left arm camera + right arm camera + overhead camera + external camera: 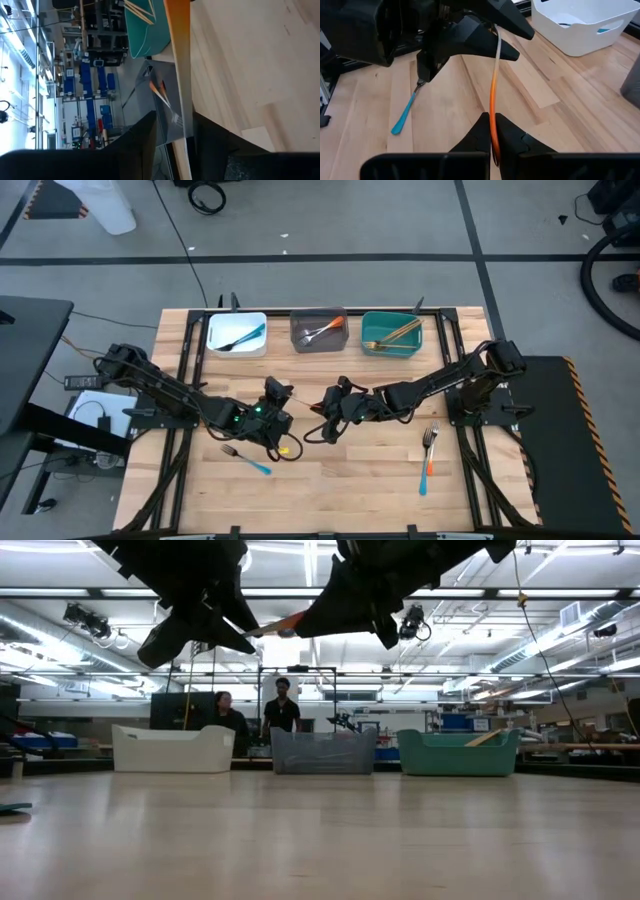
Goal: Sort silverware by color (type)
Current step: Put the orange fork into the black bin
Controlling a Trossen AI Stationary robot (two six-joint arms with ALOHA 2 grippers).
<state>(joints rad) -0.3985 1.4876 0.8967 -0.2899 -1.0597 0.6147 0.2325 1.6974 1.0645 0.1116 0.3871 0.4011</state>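
An orange-handled utensil with a pale silver end hangs in the air between my two grippers, high above the table in the low view. My right gripper is shut on its orange handle. My left gripper is part open around its silver end, and the handle runs away from it. In the high view the two grippers meet at mid-table, left and right. A blue-handled fork lies flat on the table near the left gripper. My left gripper has the utensil's silver end between its two open fingers, which lie across it. The utensil is clear of the table. The head itself is hidden between the fingers. My right gripper pinches the orange handle near its free end between its two fingertips, slanting down from the table's right. The utensil runs on from the fingers toward the left gripper, clear of the table.
Along the far edge stand a white bin with a blue-handled piece, a grey bin with an orange-handled fork, and a teal bin with gold pieces. Two more utensils lie at the right. Two people stand beyond the table.
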